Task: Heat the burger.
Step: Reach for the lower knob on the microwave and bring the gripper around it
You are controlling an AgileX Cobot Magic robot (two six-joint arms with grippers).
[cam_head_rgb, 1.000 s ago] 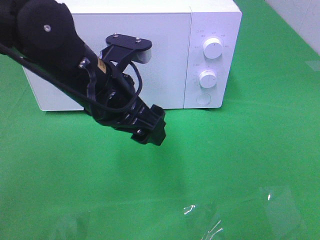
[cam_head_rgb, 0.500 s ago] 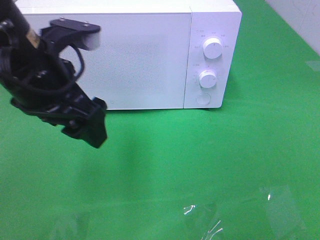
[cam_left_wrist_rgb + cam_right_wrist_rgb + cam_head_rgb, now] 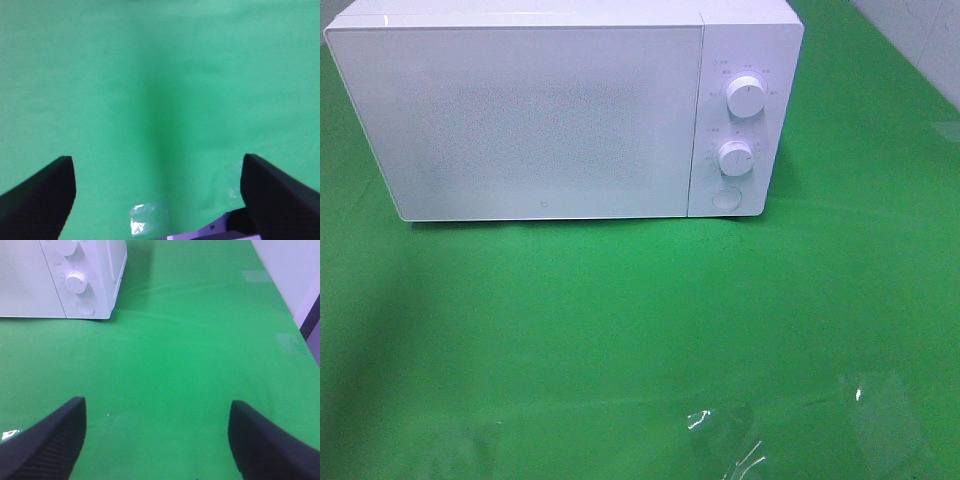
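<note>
- Exterior high view: the green table cover [image 3: 620, 340] fills the scene, and its near half holds no food, plate or arm.
- The white microwave [image 3: 560, 20] stands at the far side, left of centre, with its frosted door [image 3: 520, 120] fully closed.
- The burger appears in no view. The door is not see-through, so I cannot tell whether the burger is already inside or lies somewhere off camera.
- The left gripper [image 3: 156, 159] hangs over bare green cover with its jaws spread wide and nothing between them.
- The right gripper [image 3: 157, 401] is also spread wide and empty, near and to the right of the microwave's control panel.
- The upper dial [image 3: 746, 97], the lower dial [image 3: 734, 158] and the round door button [image 3: 726, 198] have no gripper on them.
- My judgement: if the burger is inside, setting the timer remains. If not, fetching, loading and closing all remain.
</note>
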